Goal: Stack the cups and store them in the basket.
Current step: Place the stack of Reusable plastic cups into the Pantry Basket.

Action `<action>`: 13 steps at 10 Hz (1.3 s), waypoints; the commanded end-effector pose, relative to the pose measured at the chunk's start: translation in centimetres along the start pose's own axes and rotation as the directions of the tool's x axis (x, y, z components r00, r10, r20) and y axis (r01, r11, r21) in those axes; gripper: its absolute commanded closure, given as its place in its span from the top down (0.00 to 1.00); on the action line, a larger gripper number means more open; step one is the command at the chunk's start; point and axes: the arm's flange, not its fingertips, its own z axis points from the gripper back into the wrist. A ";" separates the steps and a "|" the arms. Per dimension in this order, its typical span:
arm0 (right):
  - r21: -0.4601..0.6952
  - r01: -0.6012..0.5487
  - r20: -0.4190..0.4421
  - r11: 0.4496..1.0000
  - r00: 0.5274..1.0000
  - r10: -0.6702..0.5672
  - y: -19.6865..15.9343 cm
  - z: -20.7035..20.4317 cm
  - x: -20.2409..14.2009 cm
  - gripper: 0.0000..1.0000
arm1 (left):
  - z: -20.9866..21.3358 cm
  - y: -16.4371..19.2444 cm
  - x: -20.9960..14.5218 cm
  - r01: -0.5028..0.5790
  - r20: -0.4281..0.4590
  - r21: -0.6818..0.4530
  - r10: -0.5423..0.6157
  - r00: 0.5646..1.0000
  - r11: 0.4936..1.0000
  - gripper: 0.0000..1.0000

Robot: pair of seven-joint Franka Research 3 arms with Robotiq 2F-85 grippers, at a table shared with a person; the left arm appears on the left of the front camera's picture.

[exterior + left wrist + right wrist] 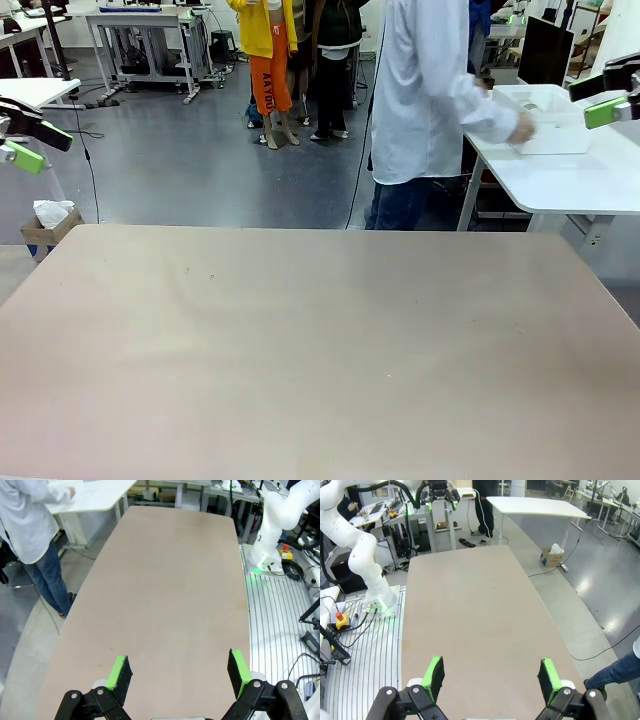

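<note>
Over the bare table, both pincers, left and right, gape wide, holding nothing.

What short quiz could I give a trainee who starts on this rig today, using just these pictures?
1. True or false: the left gripper is shut.
2. Where is the basket? A: on the tan table; B: on the white side table; C: on the floor.
3. What is the person's hand touching?

Key: 1 false, both the left gripper and the right gripper are open. 2 B. 3 The basket.
</note>
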 end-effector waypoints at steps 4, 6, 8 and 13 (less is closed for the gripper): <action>0.002 -0.025 0.026 1.000 0.999 0.025 -0.4 0.0 0.2 1.00 | 0.0 -0.1 0.2 -0.004 -0.004 0.002 0.004 1.000 1.000 1.00; 0.002 -0.025 0.026 1.000 0.999 0.025 -0.4 0.0 0.2 1.00 | 0.0 -0.1 0.2 -0.004 -0.004 0.002 0.004 1.000 1.000 1.00; 0.002 -0.025 0.026 1.000 0.999 0.025 -0.4 0.0 0.2 1.00 | 0.0 -0.1 0.2 -0.004 -0.004 0.002 0.004 1.000 1.000 1.00; 0.002 -0.025 0.026 1.000 0.999 0.025 -0.4 0.0 0.2 1.00 | 0.0 -0.1 0.2 -0.004 -0.004 0.002 0.004 1.000 1.000 1.00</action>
